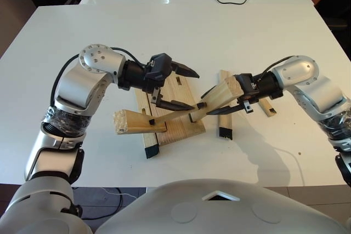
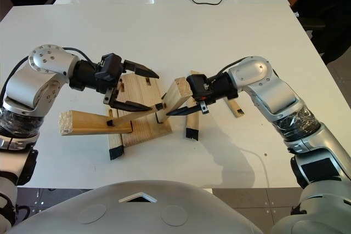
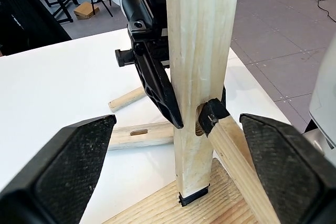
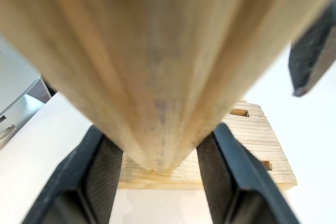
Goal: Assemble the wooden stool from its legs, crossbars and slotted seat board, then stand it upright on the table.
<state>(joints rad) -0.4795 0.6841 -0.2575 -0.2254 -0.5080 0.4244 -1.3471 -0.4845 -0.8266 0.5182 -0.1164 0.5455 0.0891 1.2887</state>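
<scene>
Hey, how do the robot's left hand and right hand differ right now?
The left hand is open and holds nothing; the right hand is shut on a wooden leg, which it holds tilted. The left hand hangs above the seat board; the right hand is beside the board's right edge. Both are black, have two fingers, and point toward each other over the table.

A wooden leg point(image 4: 157, 61) clamped between the right gripper's point(image 4: 160, 153) black fingers point(image 4: 102, 177), slotted seat board point(image 4: 254, 137) lay flat on white table point(image 4: 323, 148) at the gripper's twelve o'clock
</scene>
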